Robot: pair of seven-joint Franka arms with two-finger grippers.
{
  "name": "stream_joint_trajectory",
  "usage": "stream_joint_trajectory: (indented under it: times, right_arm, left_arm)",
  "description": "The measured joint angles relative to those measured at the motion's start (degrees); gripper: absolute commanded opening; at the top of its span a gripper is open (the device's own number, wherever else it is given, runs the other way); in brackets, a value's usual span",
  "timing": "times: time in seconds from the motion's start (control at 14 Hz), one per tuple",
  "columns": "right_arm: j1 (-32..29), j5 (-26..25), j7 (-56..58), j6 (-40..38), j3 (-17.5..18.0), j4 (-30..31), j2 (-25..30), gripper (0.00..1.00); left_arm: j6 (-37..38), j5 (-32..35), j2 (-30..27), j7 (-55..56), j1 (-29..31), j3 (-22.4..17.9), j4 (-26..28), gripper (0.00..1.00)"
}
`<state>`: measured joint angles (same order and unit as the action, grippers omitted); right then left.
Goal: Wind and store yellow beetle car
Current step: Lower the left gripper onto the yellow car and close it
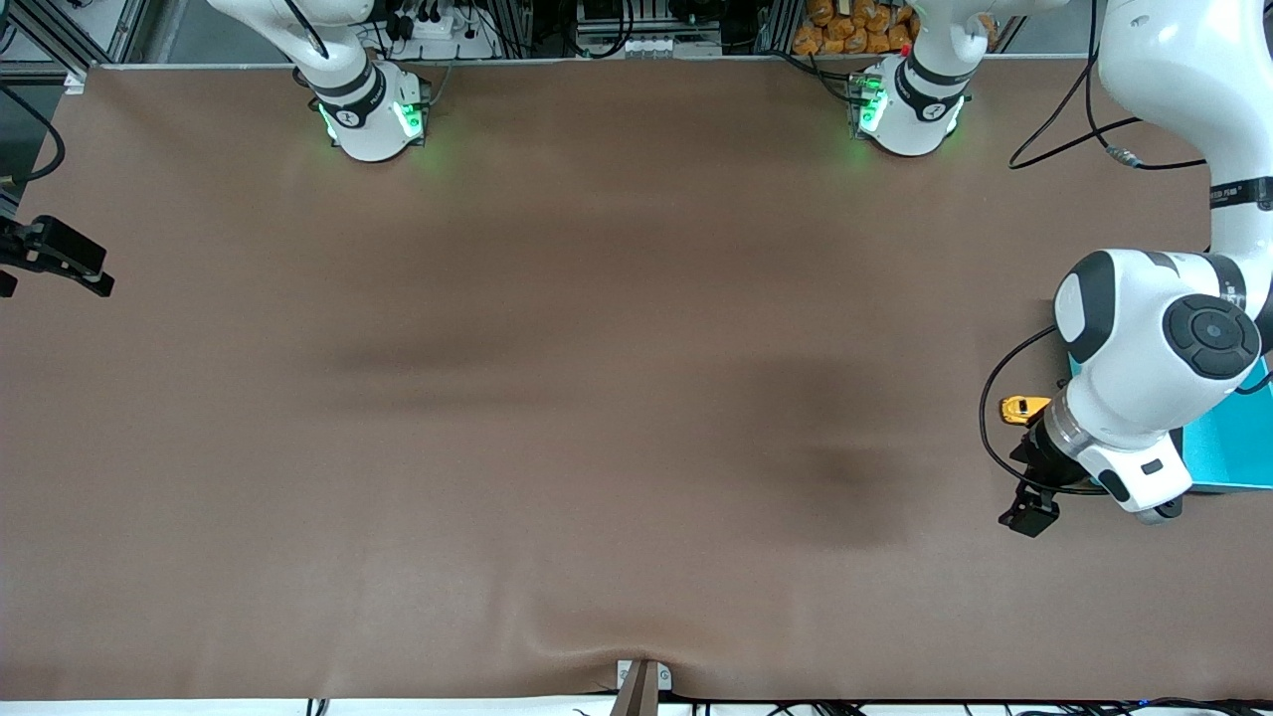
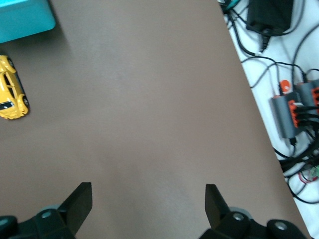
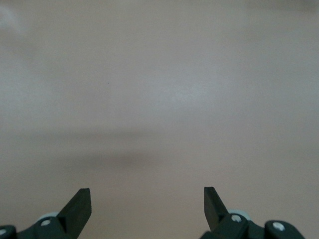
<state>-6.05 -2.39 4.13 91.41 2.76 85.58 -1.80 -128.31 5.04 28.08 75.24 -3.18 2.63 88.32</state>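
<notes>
The yellow beetle car [image 1: 1023, 408] stands on the brown table at the left arm's end, beside the turquoise bin [image 1: 1225, 449]. My left gripper [image 1: 1034, 477] hangs open and empty over bare table, just nearer to the front camera than the car. In the left wrist view the car [image 2: 11, 96] lies off to one side of the open fingers [image 2: 79, 201], with a corner of the bin [image 2: 25, 20] past it. My right gripper [image 3: 147, 201] is open and empty over bare table; its dark hand [image 1: 97, 270] shows at the right arm's end.
The left arm's white wrist [image 1: 1144, 368] covers part of the bin. Cables and a power block [image 2: 286, 112] lie off the mat's edge near the left gripper. The brown mat [image 1: 597, 398] covers most of the table.
</notes>
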Motion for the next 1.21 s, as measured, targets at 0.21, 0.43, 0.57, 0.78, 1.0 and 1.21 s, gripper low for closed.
stream_joint_trajectory:
  times: [0.21, 0.43, 0.57, 0.78, 1.0, 1.21]
  right_arm:
    - [0.0, 0.0, 0.0, 0.0, 0.0, -0.5, 0.1, 1.0]
    - [0.0, 0.0, 0.0, 0.1, 0.0, -0.7, 0.1, 1.0]
    - [0.0, 0.0, 0.0, 0.1, 0.0, -0.8, 0.1, 1.0]
    - [-0.1, 0.0, 0.0, 0.2, -0.1, -1.2, 0.1, 1.0]
    - [-0.4, 0.0, 0.0, 0.2, -0.2, -1.2, 0.1, 1.0]
    - [-1.0, 0.0, 0.0, 0.2, -0.2, -1.2, 0.1, 1.0]
  left_arm:
    - [0.0, 0.0, 0.4, 3.2, 1.1, 0.0, 1.6, 1.0]
    - [0.1, 0.0, 0.6, 7.6, 1.2, -0.1, 4.2, 1.0]
    - [0.1, 0.0, 0.6, 9.1, 1.2, -0.1, 6.5, 1.0]
    - [0.1, 0.0, 0.6, 9.5, 1.3, -0.2, 9.5, 1.0]
    - [0.2, 0.5, 0.6, 11.0, 1.3, -0.5, 11.3, 1.0]
    - [0.4, 5.8, 0.6, 15.2, 1.8, -0.7, 14.2, 1.0]
